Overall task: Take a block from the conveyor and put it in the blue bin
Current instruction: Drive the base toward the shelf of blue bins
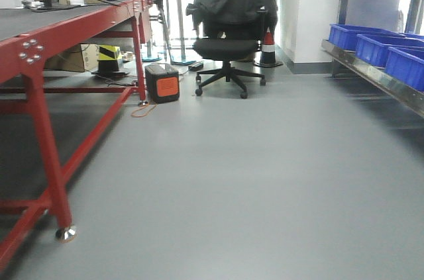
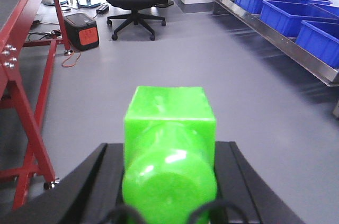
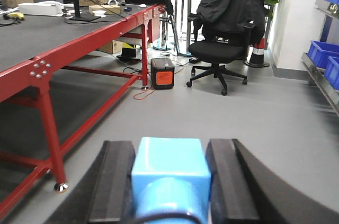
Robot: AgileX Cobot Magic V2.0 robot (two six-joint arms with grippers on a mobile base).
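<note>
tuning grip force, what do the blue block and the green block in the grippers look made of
The blue block looks like smooth hard plastic with a satin finish: soft even sheen on the top face, crisp edges. The green block is likely glossy plastic, perhaps slightly translucent: bright highlights on its rounded front. Look alone cannot confirm either.

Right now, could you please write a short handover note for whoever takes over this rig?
Right gripper: shut on the blue block.
Left gripper: shut on a green block.
Conveyor stands on the left; the blue bins sit on the shelf on the right, across the open floor.
Done: blue block is off the conveyor and in the grip.
Left: bring it to a blue bin and release it inside.
</note>
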